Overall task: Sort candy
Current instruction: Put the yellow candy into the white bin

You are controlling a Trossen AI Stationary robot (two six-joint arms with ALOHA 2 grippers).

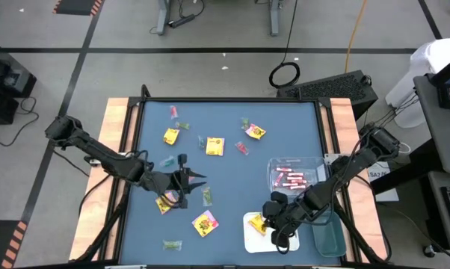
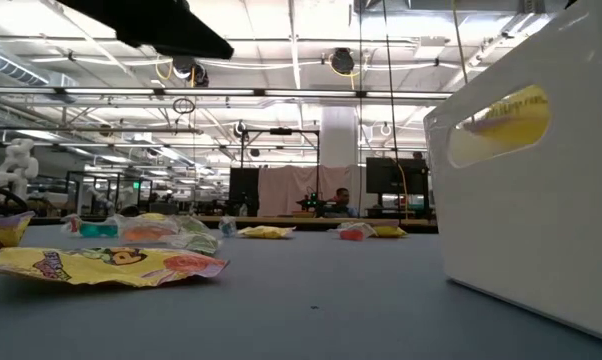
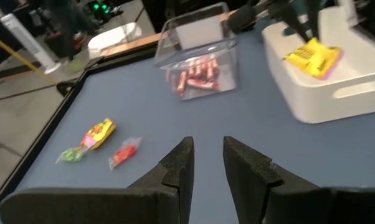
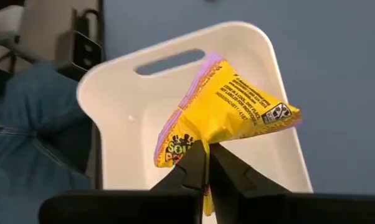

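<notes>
Candy lies scattered on the blue table: yellow packets (image 1: 214,146), (image 1: 205,223), small green pieces (image 1: 171,244) and red ones (image 1: 242,148). Pink-red sticks (image 1: 288,178) fill a clear tray. My right gripper (image 4: 206,155) hangs over the white tray (image 1: 249,240) at the near right, shut on a yellow packet (image 4: 228,109). My left gripper (image 3: 206,152) is open above the table left of centre (image 1: 197,179), with nothing between its fingers. Another yellow packet (image 1: 164,203) lies just near of it. My right gripper pinches the yellow packet between its two fingers at a gathered part of one edge (image 4: 207,135). The packet juts out past the fingertips, crumpled, over the inside of the white tray (image 4: 131,115). Whether it touches the tray's floor, I cannot tell.
A green-tinted tray (image 1: 330,233) stands right of the white one, and the clear tray (image 1: 315,166) just beyond them. In the low view the white tray's wall (image 2: 541,220) fills the right, with yellow showing through its handle slot (image 2: 506,115). Wooden rails border the table's sides.
</notes>
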